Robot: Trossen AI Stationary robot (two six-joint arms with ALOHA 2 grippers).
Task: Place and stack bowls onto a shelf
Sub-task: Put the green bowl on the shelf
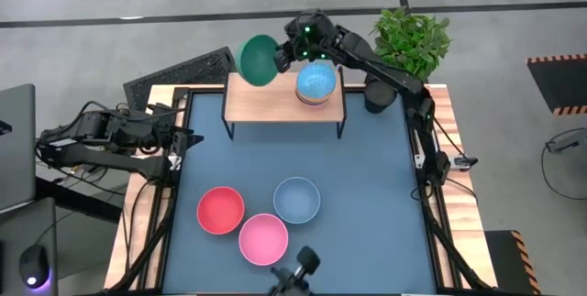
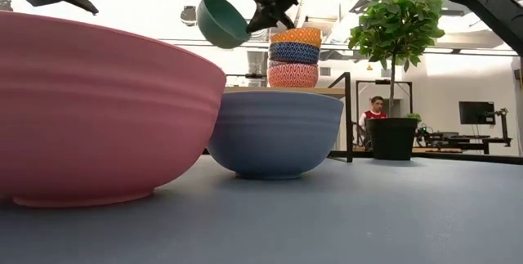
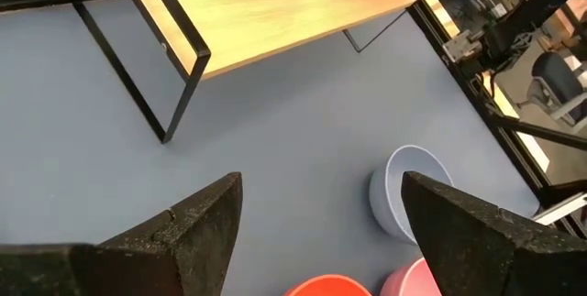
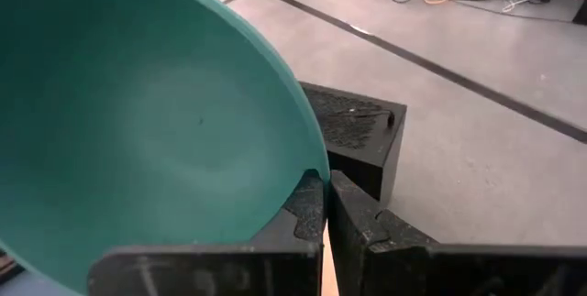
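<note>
My right gripper (image 1: 282, 55) is above the far left part of the shelf (image 1: 275, 105) and is shut on the green bowl (image 1: 259, 60). That bowl hangs tilted in the air in the low view (image 2: 221, 20). A stack of small patterned bowls (image 1: 316, 83) stands on the shelf's right half, also seen in the low view (image 2: 294, 55). The red bowl (image 1: 220, 209), pink bowl (image 1: 263, 238) and grey-blue bowl (image 1: 296, 199) rest upright on the table near its near edge. My left gripper (image 1: 188, 140) waits open at the table's left edge. My right gripper pinches the green bowl's rim (image 4: 312, 169), with one finger (image 4: 303, 215) inside the bowl and the other (image 4: 367, 227) outside its wall. It comes at the bowl from the table's right side. The bowl is lifted clear, tipped on its side, with its opening facing the gripper.
A potted plant (image 1: 413, 38) and its dark pot (image 1: 379, 93) stand at the far right corner beside the shelf. The shelf's left half (image 3: 275, 7) is bare wood. Bare blue table (image 1: 275, 154) lies between the shelf and the three near bowls.
</note>
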